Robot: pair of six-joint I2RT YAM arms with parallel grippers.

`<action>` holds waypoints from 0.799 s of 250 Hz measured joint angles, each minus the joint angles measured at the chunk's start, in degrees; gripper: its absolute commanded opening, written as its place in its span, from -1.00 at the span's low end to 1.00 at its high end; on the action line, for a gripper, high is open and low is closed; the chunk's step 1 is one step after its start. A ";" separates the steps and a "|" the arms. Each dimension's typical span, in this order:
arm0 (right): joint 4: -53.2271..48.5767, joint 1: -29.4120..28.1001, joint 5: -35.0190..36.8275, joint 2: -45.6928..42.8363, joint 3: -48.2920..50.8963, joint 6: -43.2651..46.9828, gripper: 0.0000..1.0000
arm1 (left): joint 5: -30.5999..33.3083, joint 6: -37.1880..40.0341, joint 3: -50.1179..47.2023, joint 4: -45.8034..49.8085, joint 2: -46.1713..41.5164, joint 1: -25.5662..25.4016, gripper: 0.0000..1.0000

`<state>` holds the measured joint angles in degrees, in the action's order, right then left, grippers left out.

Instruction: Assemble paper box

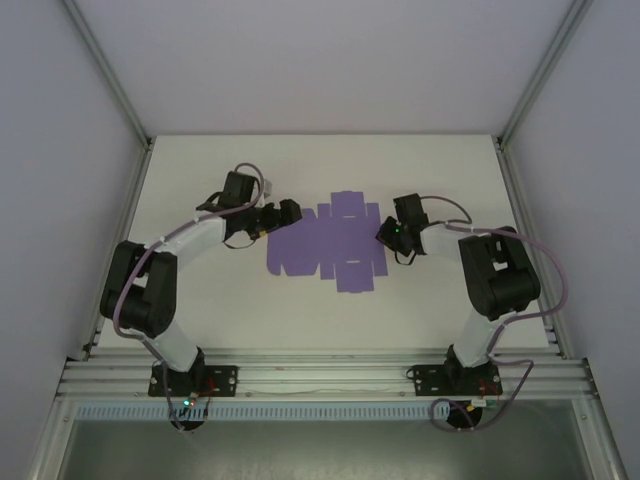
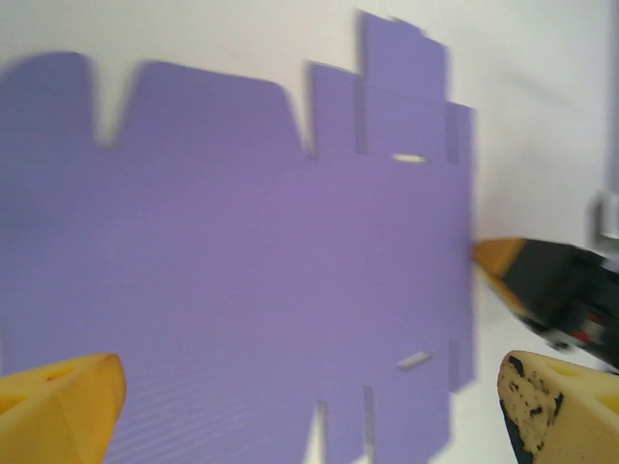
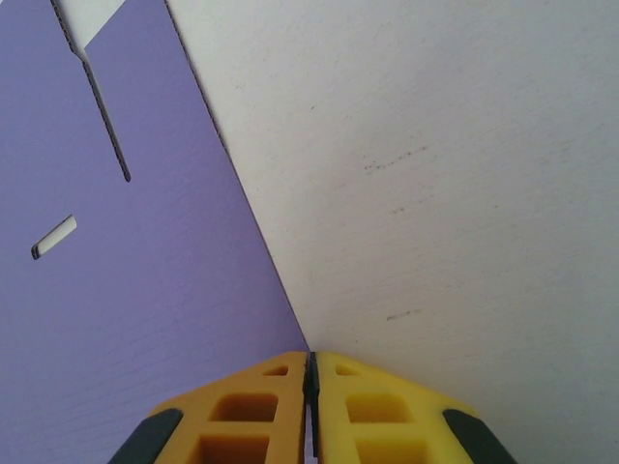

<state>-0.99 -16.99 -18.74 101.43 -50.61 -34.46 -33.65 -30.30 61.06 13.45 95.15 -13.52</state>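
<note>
The white surface (image 1: 300,170) is a plain matte top, wider than it is deep, running back to a pale far wall. Around its middle lies the paper box (image 1: 335,245), a flat purple die-cut sheet of thin card, unfolded and resting directly on the top. Flaps and tabs jut from its far and near edges, and small slots (image 3: 53,237) are cut through it. To its right, faint dark scuff marks (image 3: 397,159) show on the bare white.

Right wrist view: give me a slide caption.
Shut right hand at the edge of the flat purple sheet on the white table.
</note>
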 measured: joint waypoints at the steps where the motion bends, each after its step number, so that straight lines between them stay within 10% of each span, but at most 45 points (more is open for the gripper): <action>1: 0.00 -0.02 0.02 0.00 -0.02 -0.02 -0.81 | 0.31 0.09 0.09 0.26 0.09 0.00 0.99; 82: -0.15 -0.33 0.94 -0.02 -0.07 -0.02 -0.81 | 12.17 3.63 3.87 11.98 9.53 0.04 0.99; 200: 0.00 -0.33 0.90 -0.02 0.00 -0.04 -0.81 | 10.05 3.61 8.02 15.47 11.91 -4.28 0.97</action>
<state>-0.99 -17.32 -17.85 101.41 -50.61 -34.50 -23.59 -26.70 69.08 28.93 107.07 -17.80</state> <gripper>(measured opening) 0.098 0.978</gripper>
